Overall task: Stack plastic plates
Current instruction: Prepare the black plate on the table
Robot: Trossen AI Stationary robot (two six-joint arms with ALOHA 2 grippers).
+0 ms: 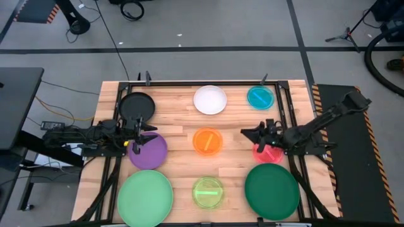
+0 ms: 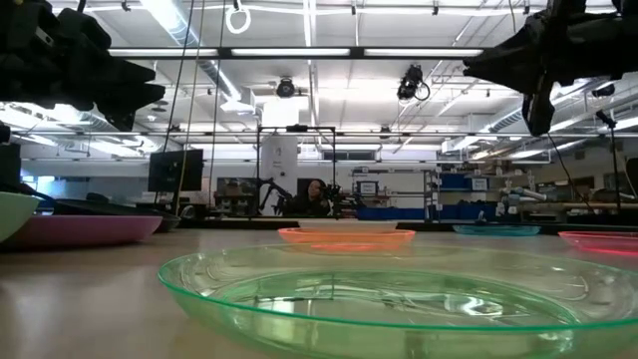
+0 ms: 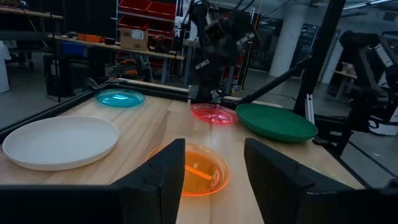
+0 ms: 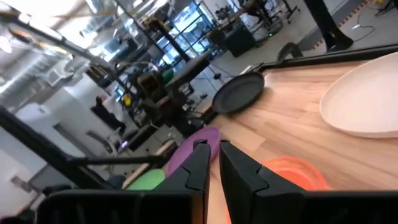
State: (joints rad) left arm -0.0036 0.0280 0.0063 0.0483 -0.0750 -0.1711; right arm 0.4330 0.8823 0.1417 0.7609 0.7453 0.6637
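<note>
Lime plate (image 2: pixel 399 294): small, translucent, nearest the low camera, at the desk's near edge between the two large plates.
Light green plate (image 1: pixel 145 197): large, near left corner of the desk (image 1: pixel 173 129).
Dark green plate (image 1: pixel 272 191): large, near right corner.
Orange plate (image 1: pixel 207 141): small, translucent, desk centre, apart from all others.
Purple plate (image 1: pixel 150 151): medium, left of the orange one, just beyond the light green plate.
Black plate (image 1: pixel 137 106): medium, far left.
White plate (image 1: pixel 209 99): medium, far centre.
Teal plate (image 1: pixel 260 96): small, translucent, far right.
Pink plate (image 1: pixel 267 152): small, translucent, right side, just beyond the dark green plate.
Left gripper (image 1: pixel 137 140): raised above the far left edge of the purple plate; jaws spread, holding nothing.
Right gripper (image 1: pixel 266 144): raised above the pink plate; jaws nearly pressed together with a thin gap, pinching nothing.
All nine plates lie singly on the desk, none stacked.
</note>
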